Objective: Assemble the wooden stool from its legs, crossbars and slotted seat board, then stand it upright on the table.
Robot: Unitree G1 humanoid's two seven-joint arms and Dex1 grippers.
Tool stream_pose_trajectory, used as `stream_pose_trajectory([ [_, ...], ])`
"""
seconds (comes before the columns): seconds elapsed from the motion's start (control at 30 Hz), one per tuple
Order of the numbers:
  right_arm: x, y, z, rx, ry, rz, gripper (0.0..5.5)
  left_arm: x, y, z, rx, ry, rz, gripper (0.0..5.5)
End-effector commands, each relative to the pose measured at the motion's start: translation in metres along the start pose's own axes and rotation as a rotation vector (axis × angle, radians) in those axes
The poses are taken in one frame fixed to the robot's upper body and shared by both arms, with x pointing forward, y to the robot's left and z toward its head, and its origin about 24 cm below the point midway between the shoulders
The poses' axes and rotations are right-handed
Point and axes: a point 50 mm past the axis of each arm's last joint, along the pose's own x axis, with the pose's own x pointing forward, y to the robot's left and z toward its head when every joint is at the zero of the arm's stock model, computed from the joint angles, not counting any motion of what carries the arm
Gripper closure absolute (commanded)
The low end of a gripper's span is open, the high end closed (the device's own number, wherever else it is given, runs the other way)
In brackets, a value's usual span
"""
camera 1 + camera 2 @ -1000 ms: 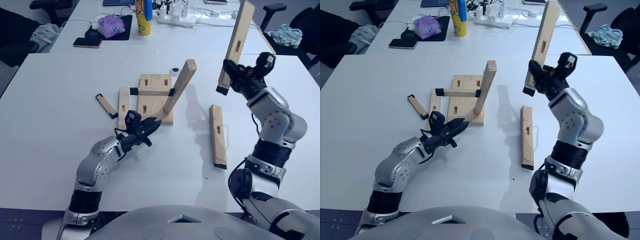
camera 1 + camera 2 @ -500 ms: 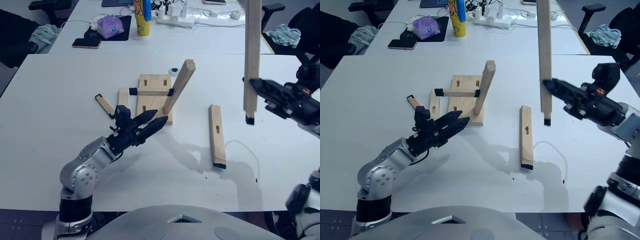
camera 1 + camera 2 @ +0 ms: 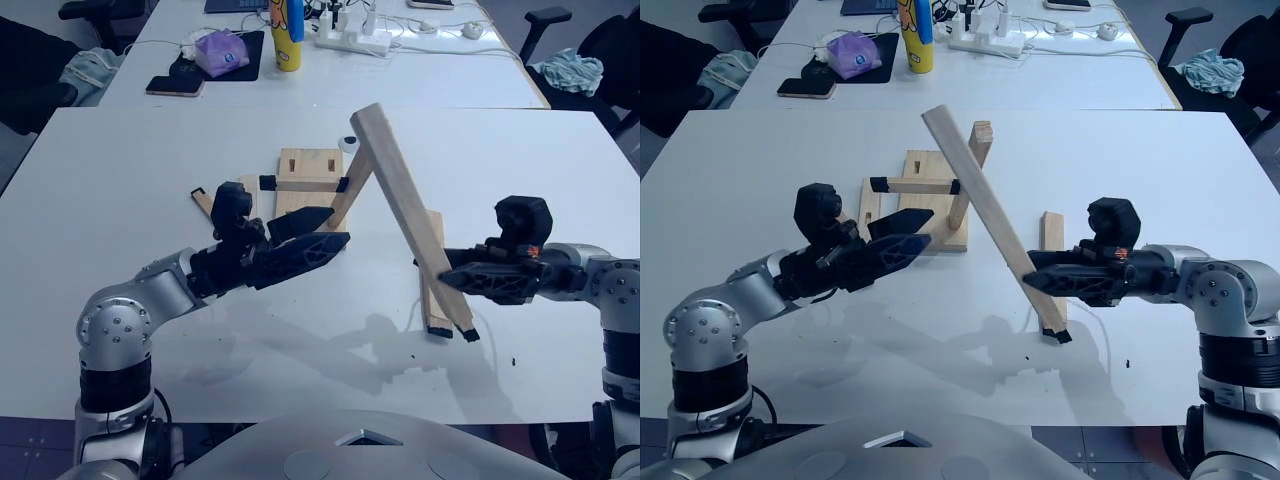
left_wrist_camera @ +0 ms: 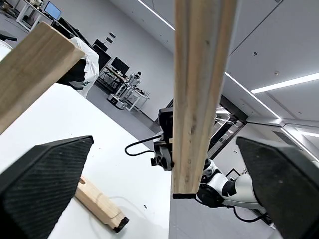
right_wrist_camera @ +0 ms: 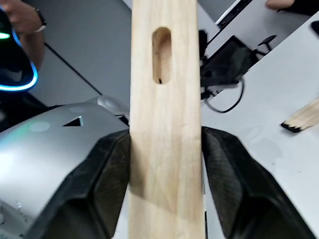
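My right gripper [image 3: 447, 272] is clamped on the long pale wooden stool leg [image 3: 408, 200], close to its black-capped lower end. From my grip the leg slants up and to the left, and in the head views its top crosses in front of the head of a second leg [image 3: 350, 190]. That one stands tilted on the slotted seat board [image 3: 305, 160], which lies flat. My left gripper [image 3: 338, 226] hovers just in front of that board, fingers spread, holding nothing. A third wooden leg [image 3: 437, 228] lies flat on the white table [image 3: 120, 160], beneath the held one.
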Motion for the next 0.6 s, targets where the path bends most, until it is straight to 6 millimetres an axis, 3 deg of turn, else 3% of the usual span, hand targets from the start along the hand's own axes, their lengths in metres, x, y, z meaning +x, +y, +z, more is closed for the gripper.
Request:
stream_pose_trajectory([
  [0.03,0.008,-0.004,0.000,-0.007,0.074,0.040,3.33,0.007,-0.005,0.005,-0.034,-0.002,-0.055,0.10],
  [0.53,0.010,-0.012,-0.010,0.001,0.207,0.050,3.33,0.018,-0.009,0.004,-0.055,0.134,-0.102,0.10],
  [0.6,0.010,-0.014,-0.010,-0.005,0.215,0.048,3.33,0.016,-0.008,-0.001,-0.074,0.167,-0.100,0.38],
])
